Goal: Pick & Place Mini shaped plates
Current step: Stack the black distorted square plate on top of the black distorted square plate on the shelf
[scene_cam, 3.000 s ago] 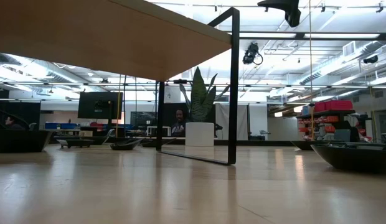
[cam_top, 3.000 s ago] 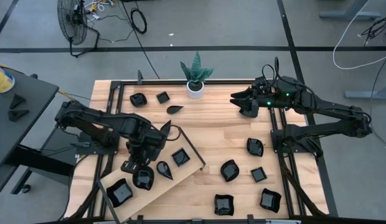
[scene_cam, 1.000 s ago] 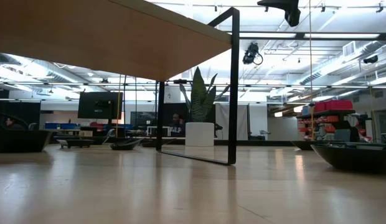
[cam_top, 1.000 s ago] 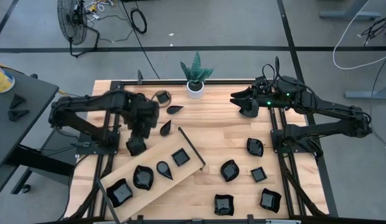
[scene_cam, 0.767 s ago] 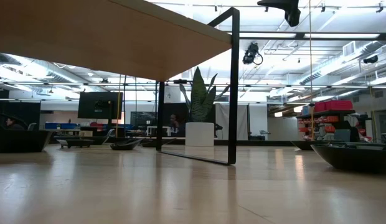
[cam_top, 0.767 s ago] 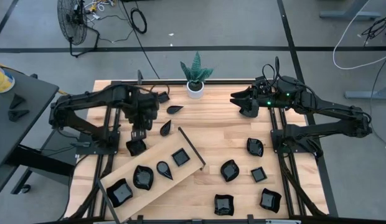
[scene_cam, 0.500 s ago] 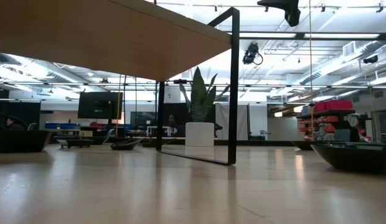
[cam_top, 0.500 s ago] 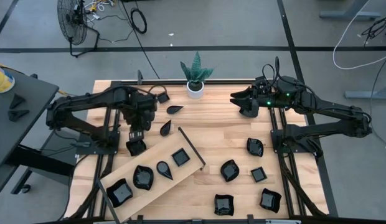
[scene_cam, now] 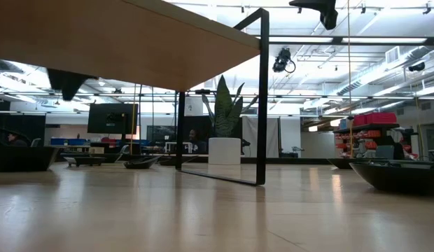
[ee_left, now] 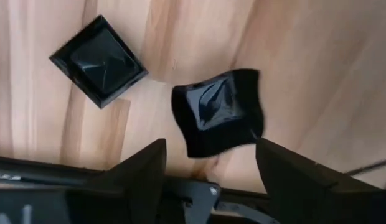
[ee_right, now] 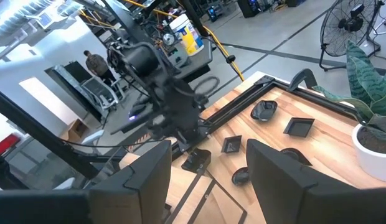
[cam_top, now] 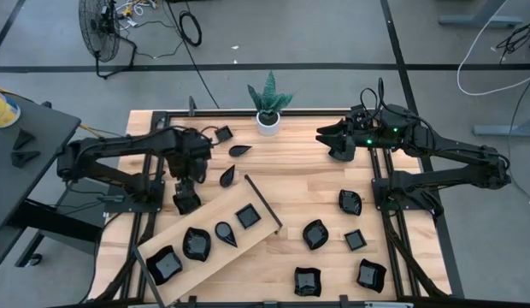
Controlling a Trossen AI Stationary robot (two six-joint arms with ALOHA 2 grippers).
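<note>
My left gripper (ee_left: 210, 146) points down and is open above a wavy black mini plate (ee_left: 218, 112). One finger stands on either side of the plate, clear of it. A square mini plate (ee_left: 99, 59) lies flat on the table beside it. In the high view my left gripper (cam_top: 185, 175) hangs by the left rail, just far of the light wooden board (cam_top: 263, 208), which carries several mini plates (cam_top: 197, 244). My right gripper (cam_top: 329, 141) is open and waits high at the far right, with nothing between its fingers (ee_right: 280, 174).
More mini plates lie far left (cam_top: 240, 150) and near right (cam_top: 315, 233) on the table. A white pot with a plant (cam_top: 267, 120) stands at the far edge. The black rail (ee_left: 31, 171) of the arm's frame runs close beside the wavy plate.
My left arm has swung toward the table's far edge and sunk toward the plates by the rail. Its dark tip now shows at the upper left of the low view, where nothing showed before. The plates have not moved.
</note>
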